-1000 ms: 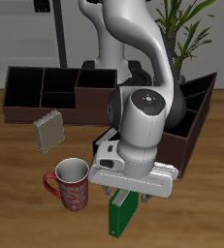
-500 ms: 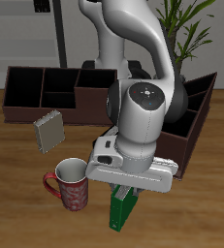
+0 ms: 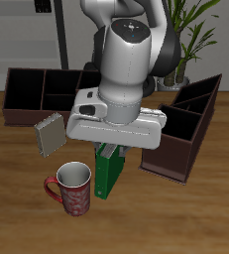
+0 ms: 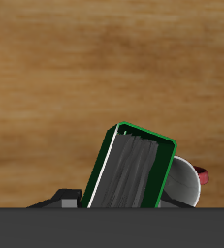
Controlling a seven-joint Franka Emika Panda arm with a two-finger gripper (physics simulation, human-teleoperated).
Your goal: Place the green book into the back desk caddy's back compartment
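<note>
The green book (image 3: 108,173) hangs upright under my gripper (image 3: 110,151), which is shut on its top edge; the fingertips show below the hand's white body. In the wrist view the green book (image 4: 131,170) fills the space between the jaws, tilted, its page edges facing the camera. It is off the table, just beside the mug (image 3: 72,189). The back desk caddy (image 3: 27,107) lies broadside farther back. Its back compartment (image 3: 61,80), the farther small middle cell, looks empty and is well away from the book.
A red patterned mug stands near the front, also seen in the wrist view (image 4: 186,184). A grey striped book (image 3: 50,134) stands in front of the long caddy. A second brown caddy (image 3: 187,124) with sloped walls sits beside the arm. A plant (image 3: 197,25) is behind.
The arm has swung up and toward the back of the table, carrying the green book with it. The book now hangs higher and beside the mug instead of near the front edge.
</note>
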